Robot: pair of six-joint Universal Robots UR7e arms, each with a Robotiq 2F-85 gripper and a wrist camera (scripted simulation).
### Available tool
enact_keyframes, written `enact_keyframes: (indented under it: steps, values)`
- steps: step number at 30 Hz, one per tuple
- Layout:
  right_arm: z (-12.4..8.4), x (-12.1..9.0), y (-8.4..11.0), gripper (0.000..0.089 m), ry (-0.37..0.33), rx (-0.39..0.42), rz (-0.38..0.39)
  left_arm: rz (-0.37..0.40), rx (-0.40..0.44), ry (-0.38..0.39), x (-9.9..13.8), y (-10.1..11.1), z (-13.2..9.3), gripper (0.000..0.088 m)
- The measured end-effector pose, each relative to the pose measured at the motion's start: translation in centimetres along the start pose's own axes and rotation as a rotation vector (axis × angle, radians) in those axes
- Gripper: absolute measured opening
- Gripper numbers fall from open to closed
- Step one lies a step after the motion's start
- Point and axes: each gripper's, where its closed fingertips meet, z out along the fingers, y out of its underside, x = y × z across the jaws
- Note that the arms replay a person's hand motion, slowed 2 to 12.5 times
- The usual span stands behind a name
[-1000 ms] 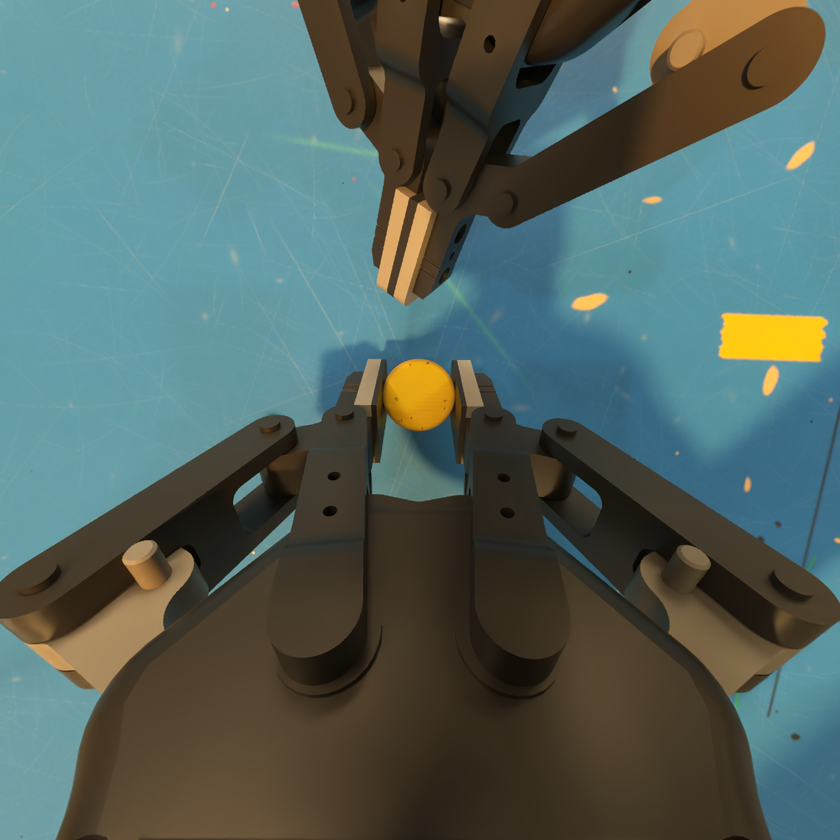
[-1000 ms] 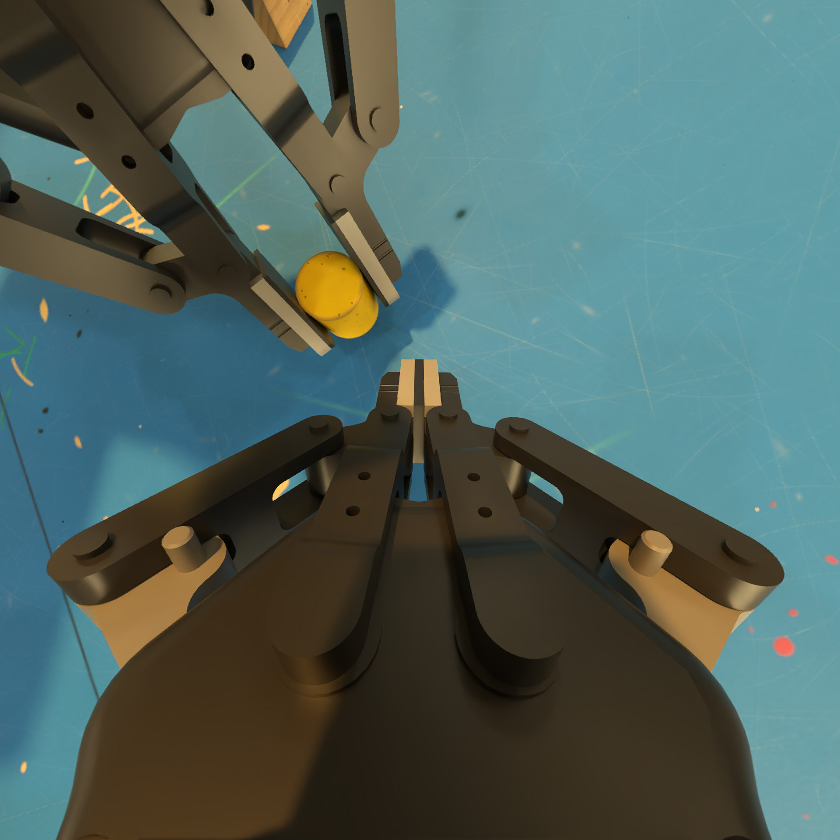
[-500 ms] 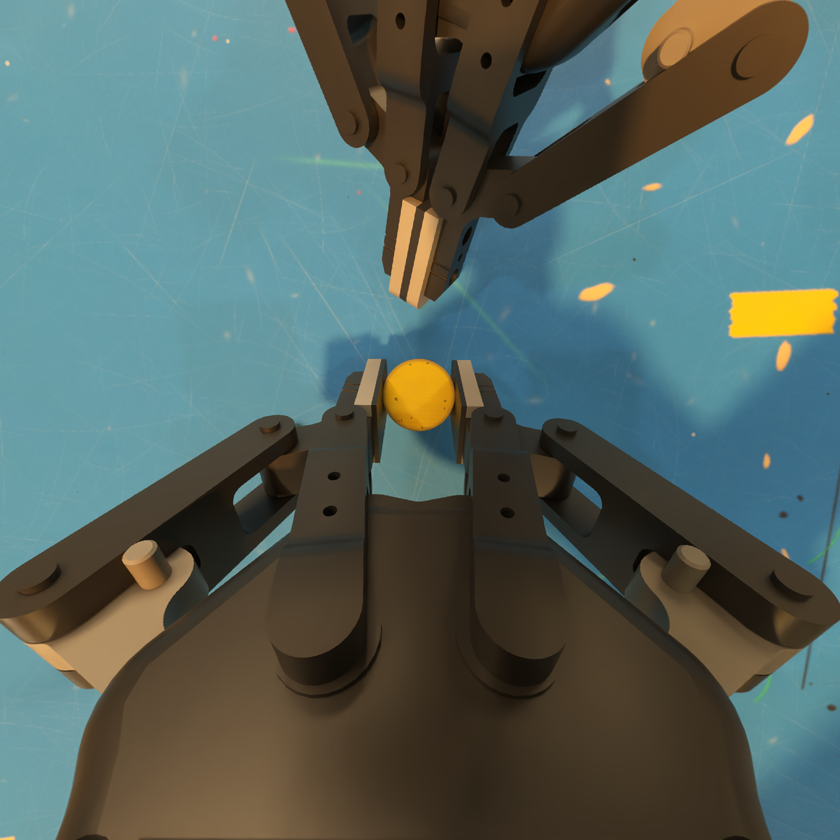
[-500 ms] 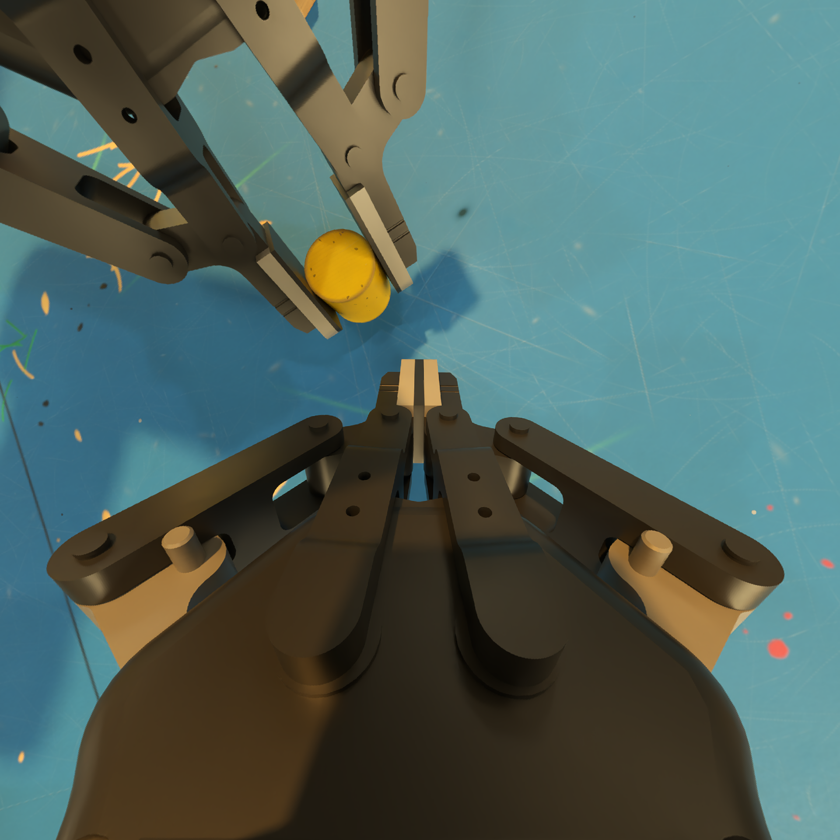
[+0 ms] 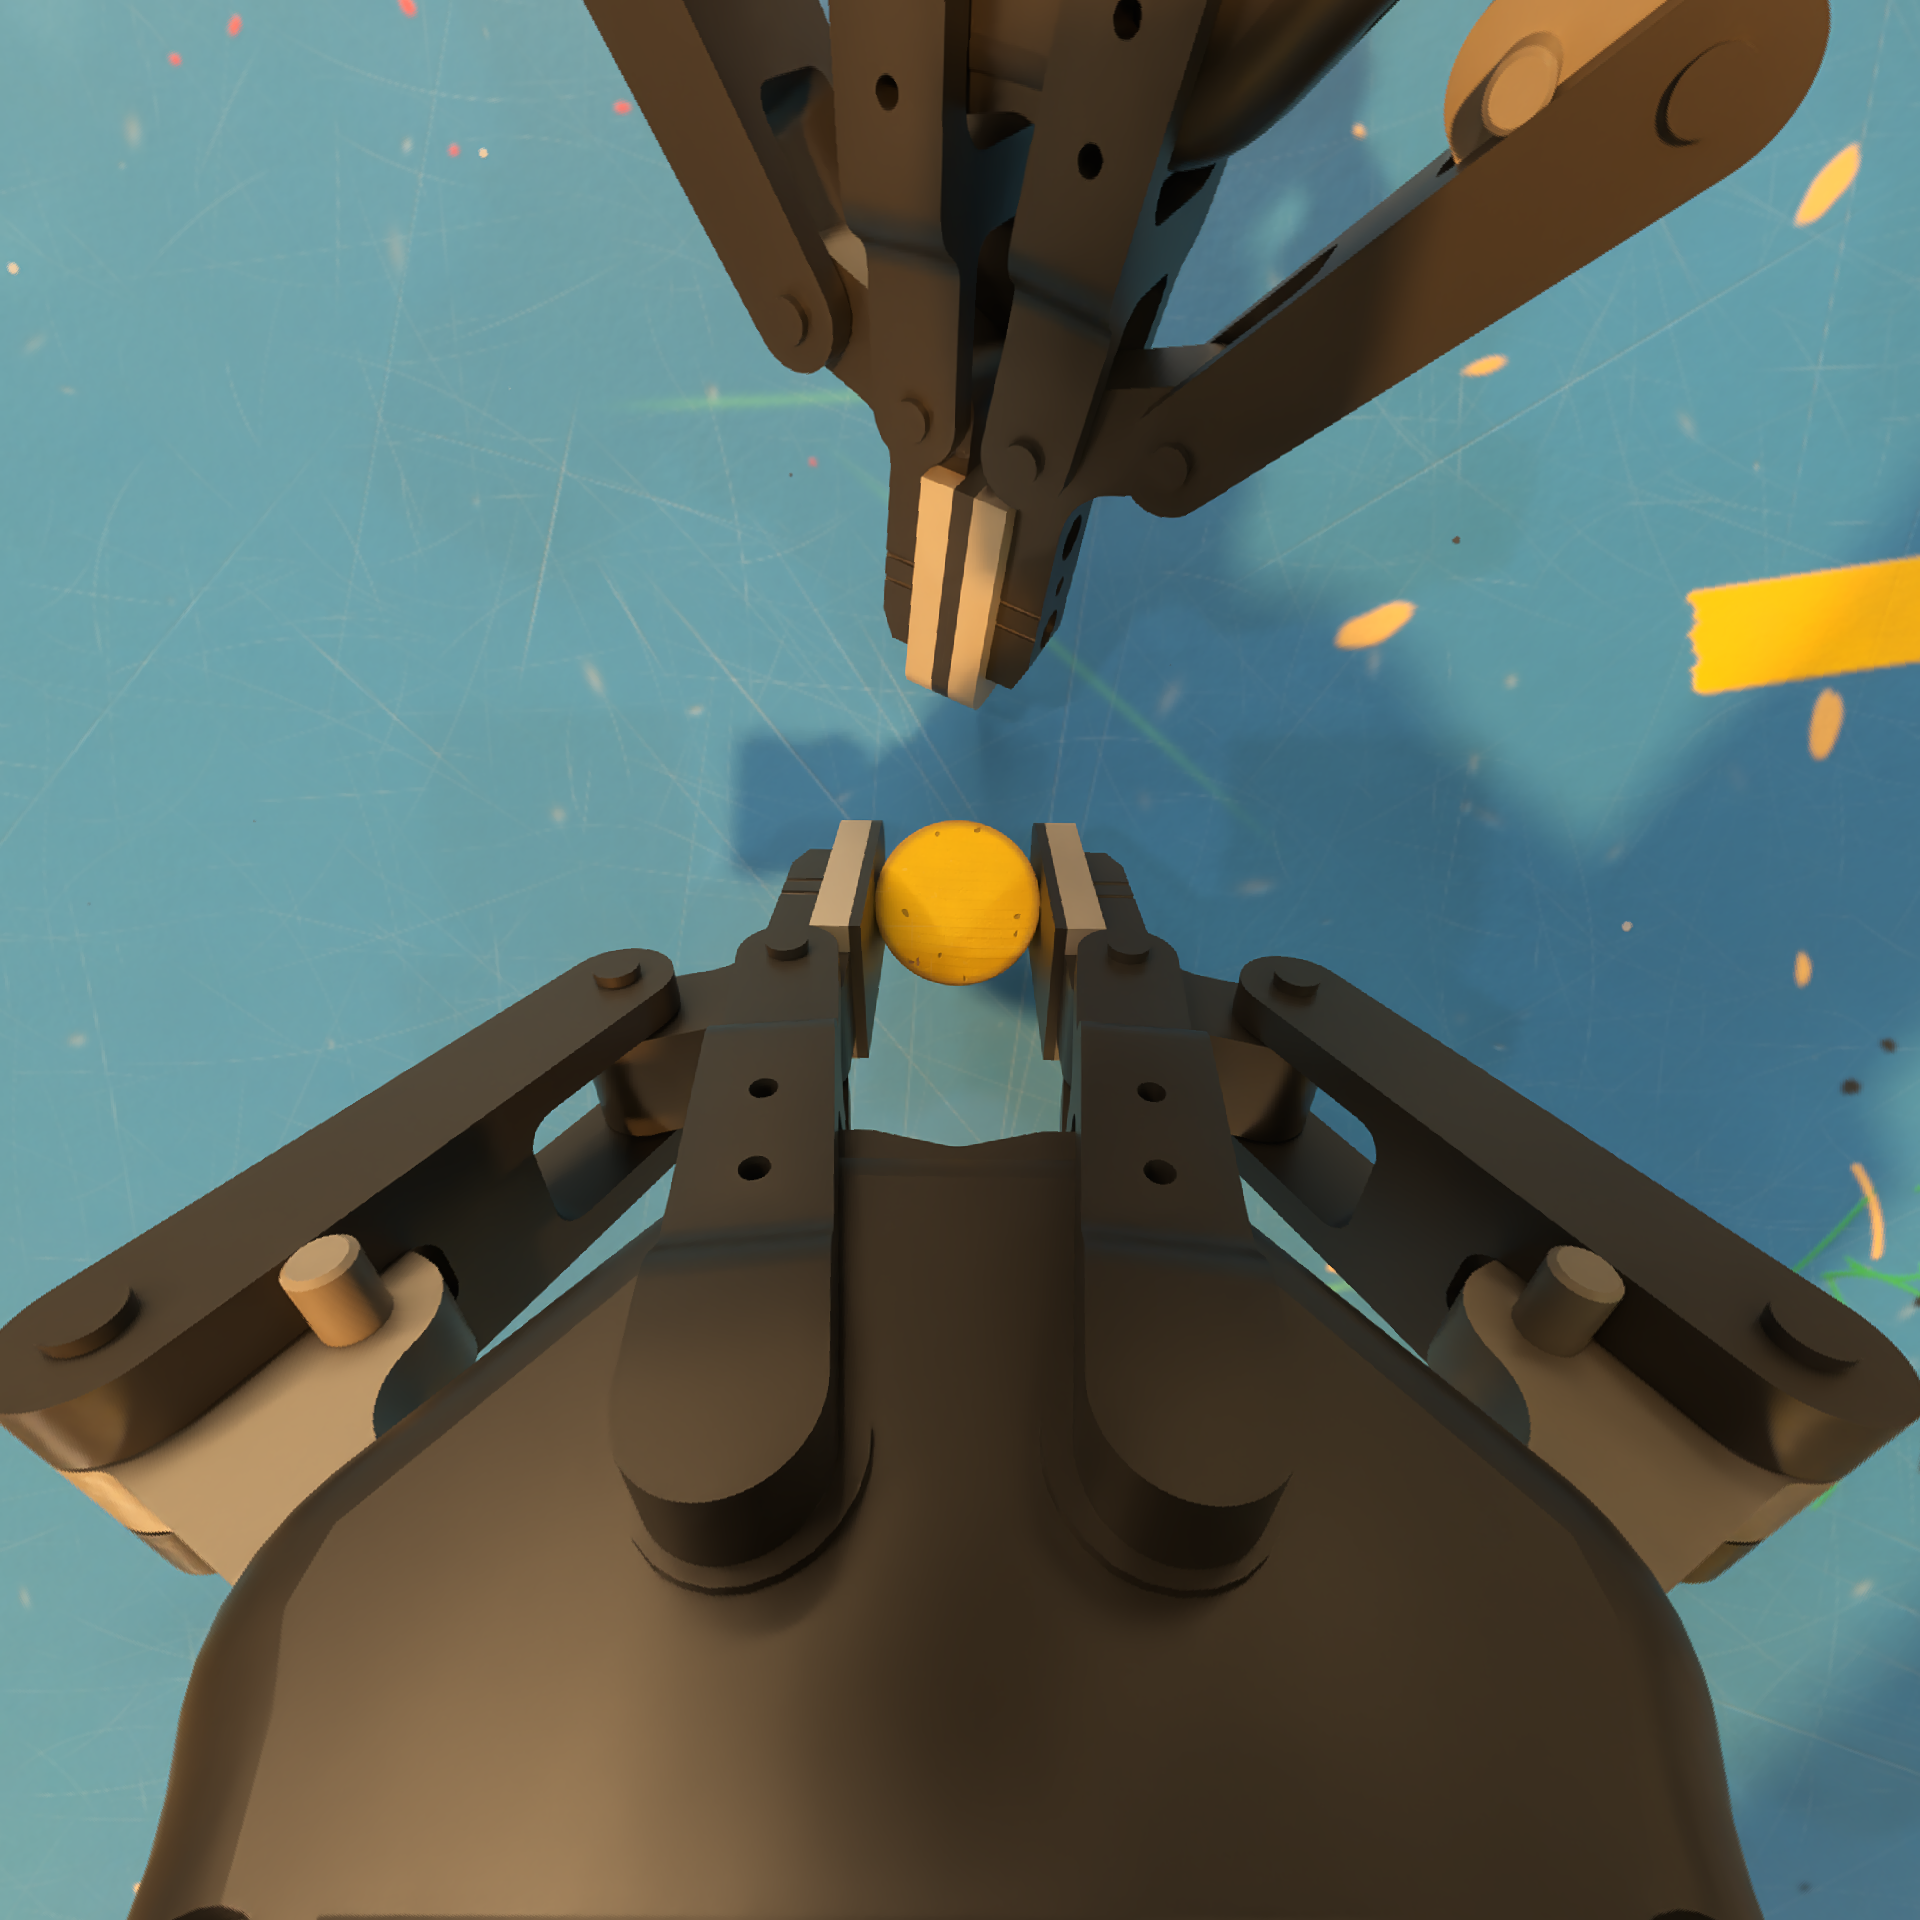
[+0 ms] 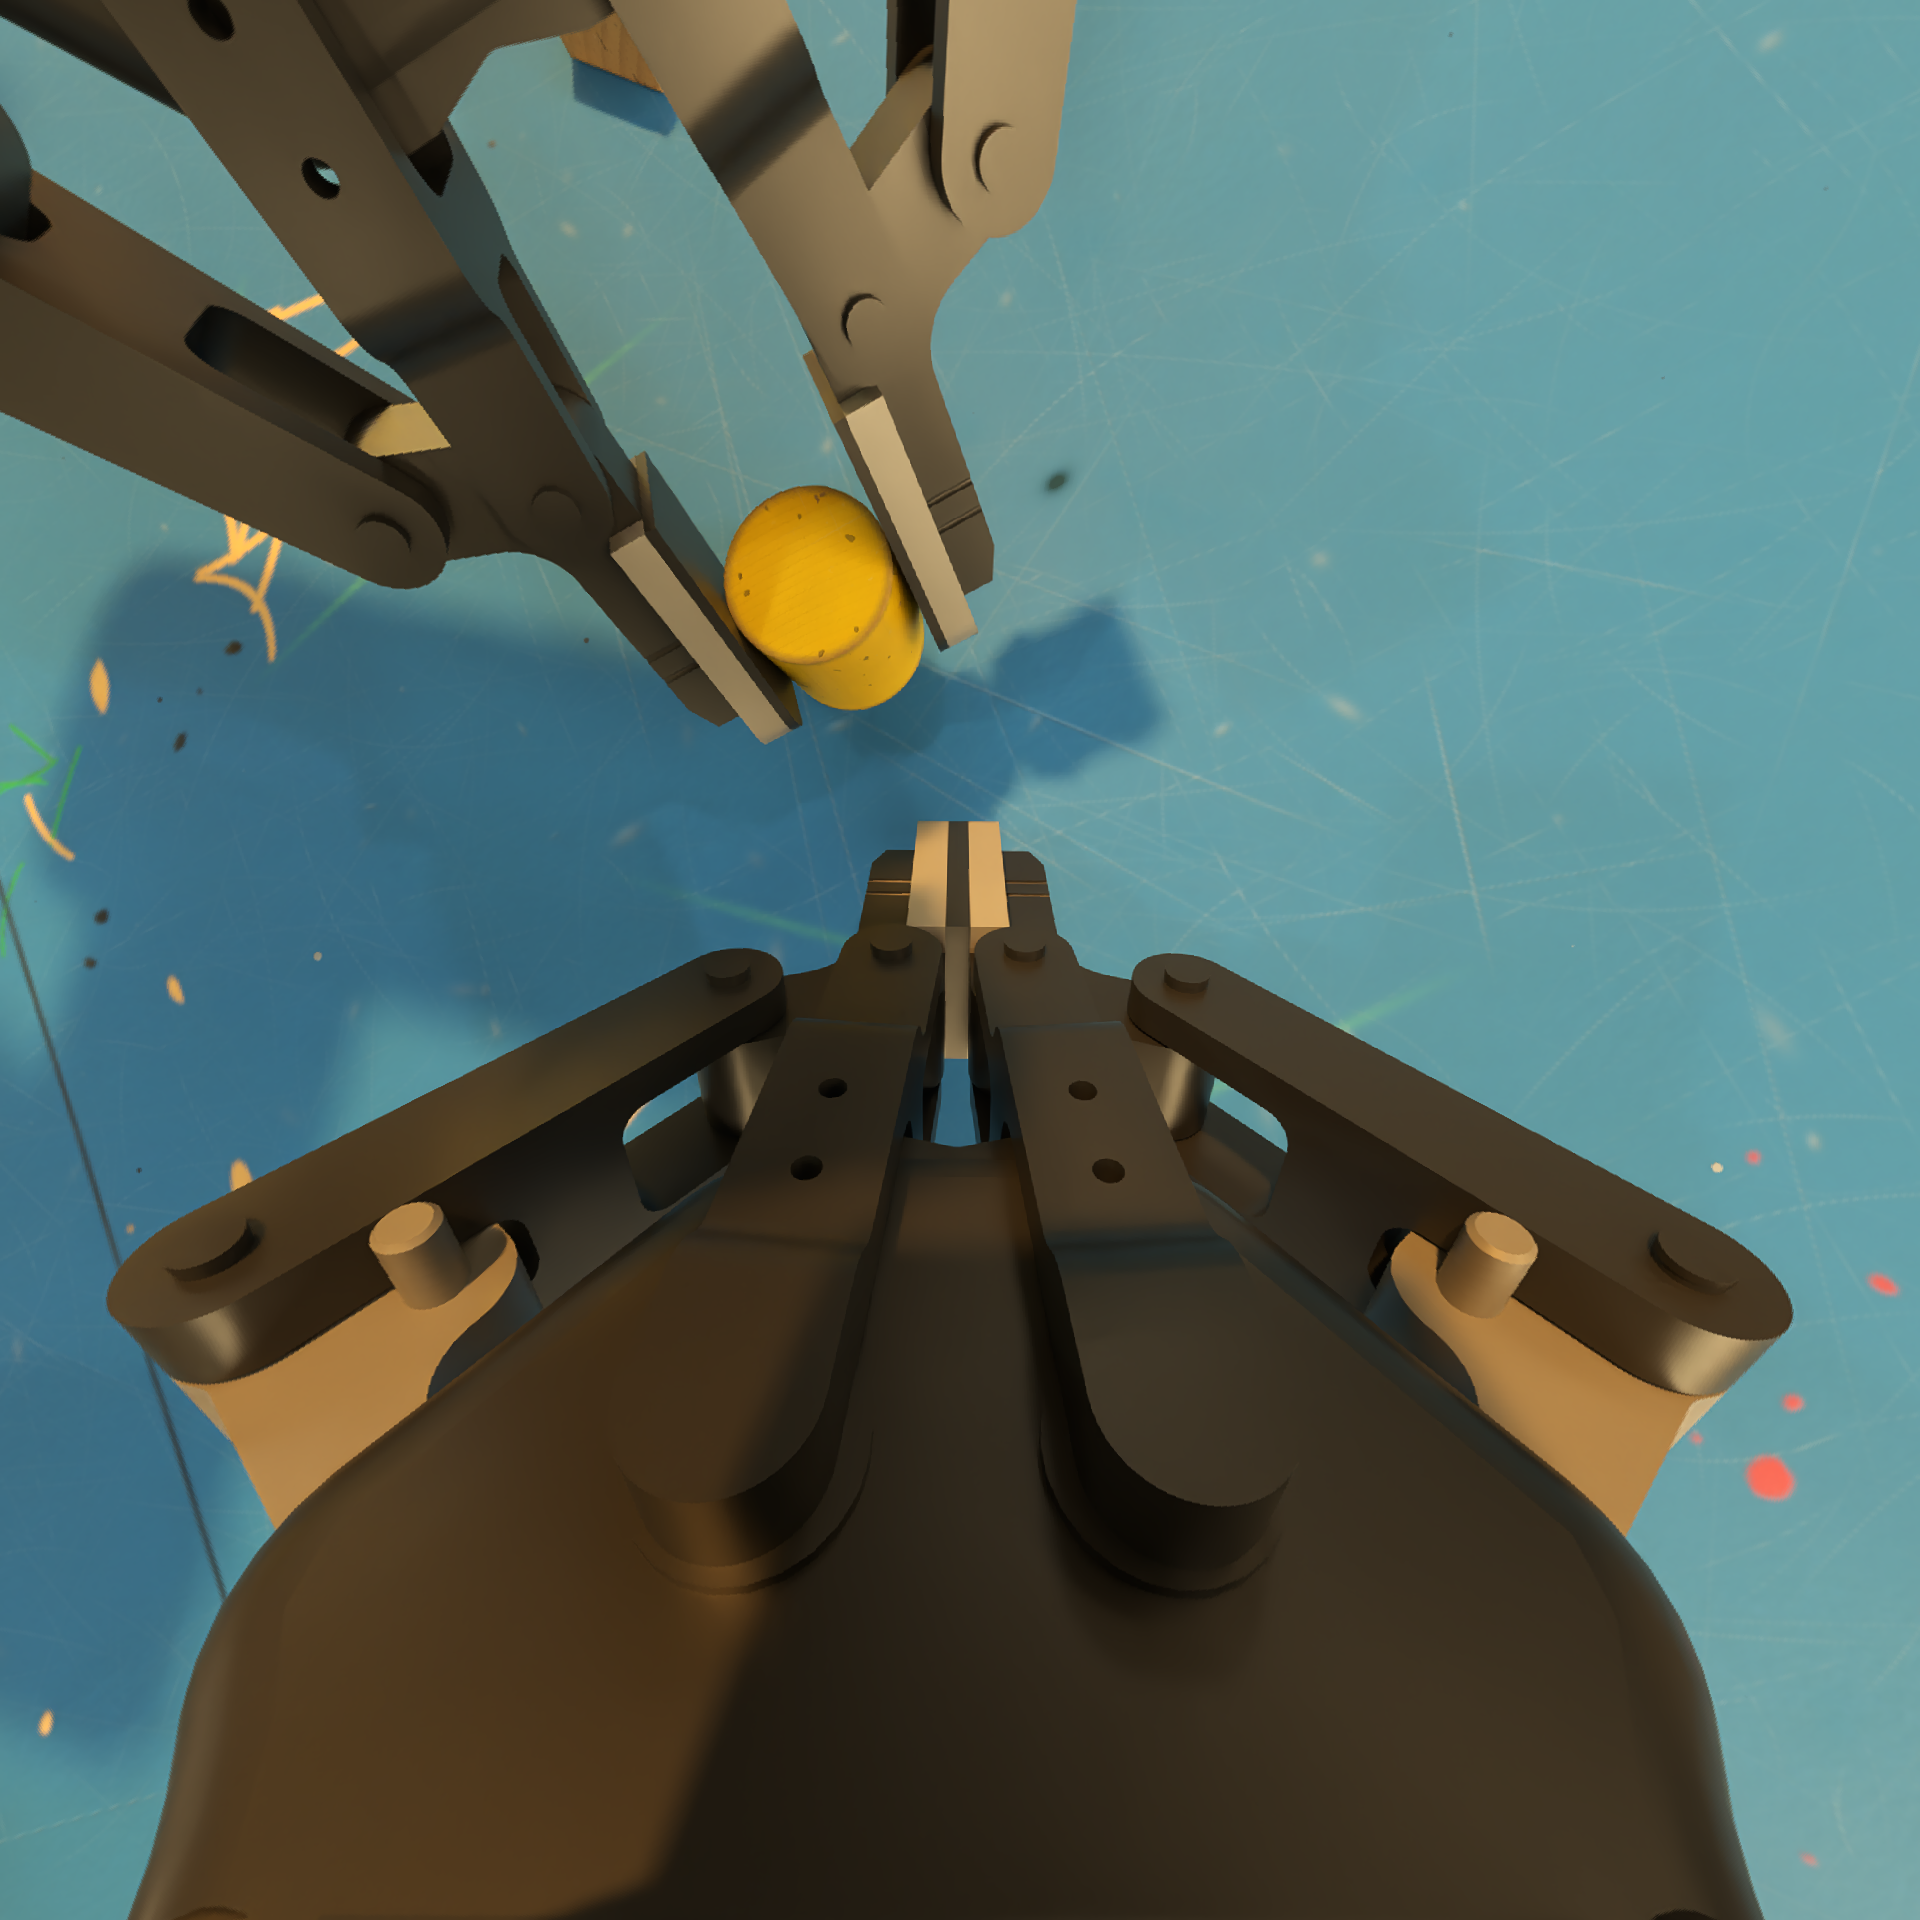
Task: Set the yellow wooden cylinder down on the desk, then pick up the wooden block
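In the left wrist view, the left gripper (image 5: 957, 902) fills the near half of the picture, its two pale pads pressed against opposite sides of the yellow wooden cylinder (image 5: 957, 902), which shows its round, speckled end face toward the camera. The cylinder is clamped at the fingertips, above the scratched blue desk (image 5: 364, 623); whether its far end touches the surface cannot be told from this view. Just beyond it a dark shadow lies on the desk, and past that the right gripper (image 5: 961, 597) reaches in from the far edge, its pads pressed flat together with nothing between them, its tip close to the cylinder but apart from it. Toward the right edge a strip of yellow tape (image 5: 1803, 623) lies on the desk among small orange flecks. In the right wrist view, the right gripper (image 6: 957, 873) is nearest, fingers closed on each other and empty. Beyond its tip, slightly to the left, the left gripper (image 6: 831, 603) comes in from the far left corner, holding the yellow wooden cylinder (image 6: 821, 597) between its pads; the cylinder is tilted, its flat end turned toward the camera, with its shadow falling on the desk (image 6: 1455, 520) just beside it. At the far edge, mostly hidden behind the left gripper's links, a corner of the wooden block (image 6: 613, 57) shows on the desk.
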Motion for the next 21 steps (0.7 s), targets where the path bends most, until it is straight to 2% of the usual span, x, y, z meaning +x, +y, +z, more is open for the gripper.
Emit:
enact_keyframes:
  steps: [10, 21]
  values:
    - [0.01, 0.01, -0.01, 0.0000, -0.001, 0.000, -0.002, 0.046, -0.023, 0.024, -0.06, 0.12, 0.22, 0.0250]
    - [0.03, 0.01, -0.04, 0.0000, -0.008, 0.007, -0.006, 0.048, -0.031, 0.034, -0.25, 0.30, 0.68, 0.0250]
